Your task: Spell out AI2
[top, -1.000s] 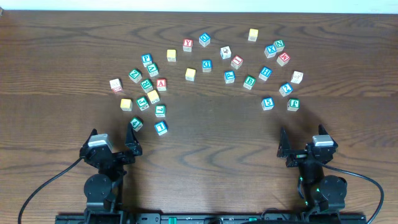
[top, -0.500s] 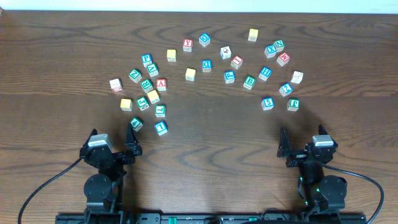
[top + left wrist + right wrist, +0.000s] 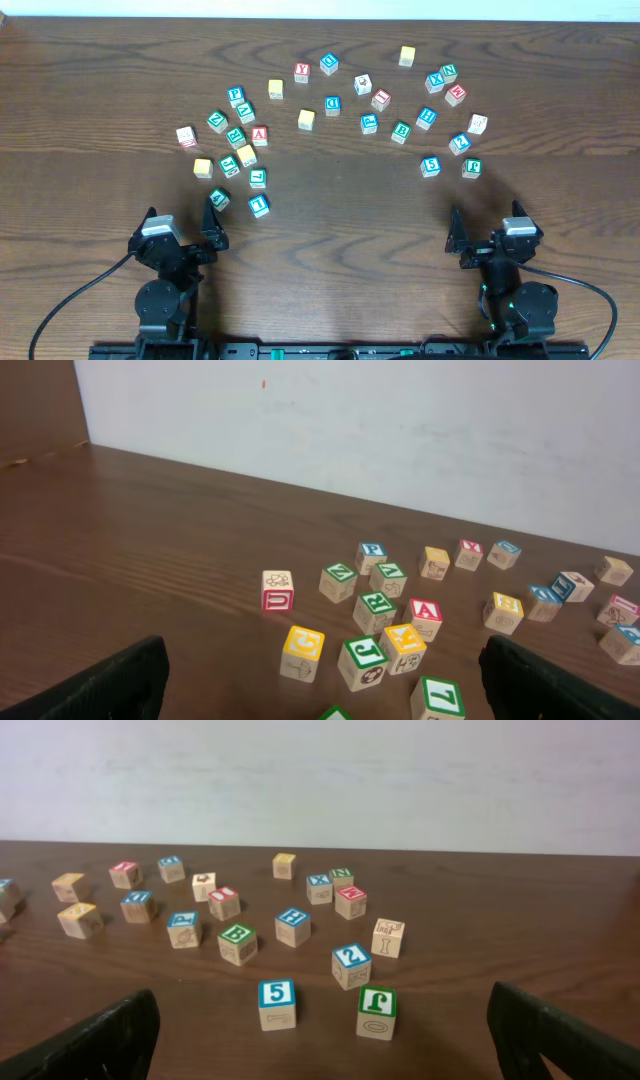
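A red-lettered A block [image 3: 259, 135] sits in the left cluster; it also shows in the left wrist view [image 3: 426, 612]. A green block lies nearest my left gripper. A blue 2 block [image 3: 459, 143] sits at the right; it also shows in the right wrist view [image 3: 351, 958]. My left gripper [image 3: 183, 225] is open and empty near the front edge, with its fingertips at the bottom corners of its wrist view [image 3: 320, 685]. My right gripper [image 3: 487, 228] is open and empty too [image 3: 320, 1038].
Several other letter and number blocks lie scattered in an arc across the far half of the wooden table [image 3: 340, 220]. A blue 5 block [image 3: 276, 994] and a green J block [image 3: 377, 1003] lie closest to the right gripper. A white wall stands behind the table.
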You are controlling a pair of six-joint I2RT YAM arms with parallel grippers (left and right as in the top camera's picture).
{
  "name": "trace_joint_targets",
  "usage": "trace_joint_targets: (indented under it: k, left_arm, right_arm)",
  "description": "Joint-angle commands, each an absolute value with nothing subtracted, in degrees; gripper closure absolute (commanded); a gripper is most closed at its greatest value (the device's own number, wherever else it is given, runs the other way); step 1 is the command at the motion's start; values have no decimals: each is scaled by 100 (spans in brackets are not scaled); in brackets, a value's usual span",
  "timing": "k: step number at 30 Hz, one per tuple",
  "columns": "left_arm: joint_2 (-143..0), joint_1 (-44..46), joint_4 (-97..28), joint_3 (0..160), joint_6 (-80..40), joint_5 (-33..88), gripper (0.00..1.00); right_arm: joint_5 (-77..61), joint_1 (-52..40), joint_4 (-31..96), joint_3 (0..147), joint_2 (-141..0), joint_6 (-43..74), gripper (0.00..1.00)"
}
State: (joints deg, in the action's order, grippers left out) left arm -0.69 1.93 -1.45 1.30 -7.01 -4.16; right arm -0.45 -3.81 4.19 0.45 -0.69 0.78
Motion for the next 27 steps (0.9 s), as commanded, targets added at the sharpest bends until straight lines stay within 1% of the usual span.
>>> trace_joint_targets:
  k: [1, 27]
  left_arm:
    - [-30, 167, -377, 23, -602, -410, 2]
    - [-30, 167, -318, 215, -600, -412, 2]
  right_arm:
    - [-62, -342, 438, 32, -38, 12, 1]
    - [-62, -340, 438, 32, -38, 12, 1]
